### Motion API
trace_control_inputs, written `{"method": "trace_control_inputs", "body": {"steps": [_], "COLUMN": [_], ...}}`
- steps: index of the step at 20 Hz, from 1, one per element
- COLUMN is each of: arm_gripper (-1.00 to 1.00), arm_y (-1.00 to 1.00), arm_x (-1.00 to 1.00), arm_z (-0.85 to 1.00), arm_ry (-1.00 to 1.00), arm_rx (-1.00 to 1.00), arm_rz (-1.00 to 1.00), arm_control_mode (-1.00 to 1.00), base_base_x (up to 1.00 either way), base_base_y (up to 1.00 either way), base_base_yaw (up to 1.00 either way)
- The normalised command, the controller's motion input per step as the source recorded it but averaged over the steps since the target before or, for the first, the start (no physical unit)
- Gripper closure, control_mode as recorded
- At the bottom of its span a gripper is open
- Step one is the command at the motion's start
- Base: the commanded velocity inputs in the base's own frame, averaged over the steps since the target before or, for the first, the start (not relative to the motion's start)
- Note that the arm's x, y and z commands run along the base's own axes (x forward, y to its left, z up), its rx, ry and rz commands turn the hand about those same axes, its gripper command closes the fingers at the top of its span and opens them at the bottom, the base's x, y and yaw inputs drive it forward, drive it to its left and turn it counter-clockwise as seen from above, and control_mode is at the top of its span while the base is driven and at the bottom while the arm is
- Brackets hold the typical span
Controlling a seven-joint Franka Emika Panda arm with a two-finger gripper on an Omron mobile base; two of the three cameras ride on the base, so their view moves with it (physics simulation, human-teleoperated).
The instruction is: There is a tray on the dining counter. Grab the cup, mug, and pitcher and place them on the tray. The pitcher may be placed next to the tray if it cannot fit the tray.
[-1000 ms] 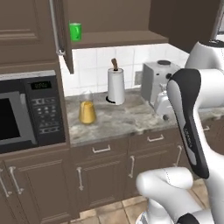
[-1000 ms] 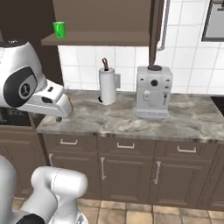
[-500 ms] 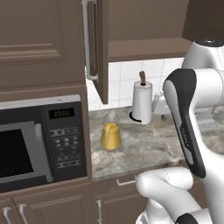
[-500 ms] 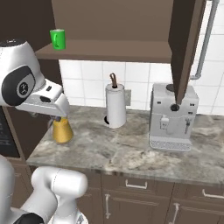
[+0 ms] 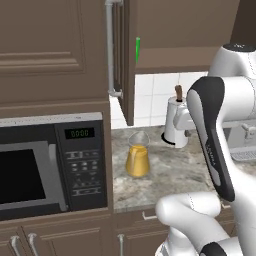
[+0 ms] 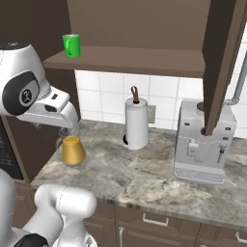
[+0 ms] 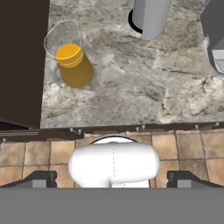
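Observation:
The pitcher, clear glass with amber liquid, stands on the stone worktop beside the microwave. In the hand view the pitcher sits upper left, well ahead of my gripper, whose fingertips are spread wide apart with nothing between them. The hand hangs high over the worktop's front edge and the tiled floor. The bright green mug stands on the open cabinet shelf above; only a sliver of the mug shows past the door. The cup, the tray and the dining counter are out of view.
A white paper-towel roll and a grey coffee machine stand on the worktop. A microwave sits left of the pitcher. An open cabinet door juts out overhead.
The whole scene has slid right in both base views, so the camera has moved left along the worktop and closer. The pitcher now shows nearer the middle. The gripper stays open.

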Motion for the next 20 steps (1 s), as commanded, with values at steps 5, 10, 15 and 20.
{"method": "trace_control_inputs", "body": {"steps": [5, 10, 15, 20], "arm_gripper": [-1.0, -1.0, -1.0, -1.0], "arm_y": [0.0, 0.0, 0.0, 0.0], "arm_x": [0.0, 0.0, 0.0, 0.0], "arm_z": [0.0, 0.0, 0.0, 0.0], "arm_ry": [0.0, 0.0, 0.0, 0.0], "arm_rx": [0.0, 0.0, 0.0, 0.0], "arm_rz": [0.0, 0.0, 0.0, 0.0], "arm_control_mode": [1.0, 1.0, 1.0, 1.0], "base_base_x": [0.01, 0.31, 0.56, 0.31], "base_base_y": [0.0, 0.0, 0.0, 0.0], "base_base_yaw": [0.0, 0.0, 0.0, 0.0]}}
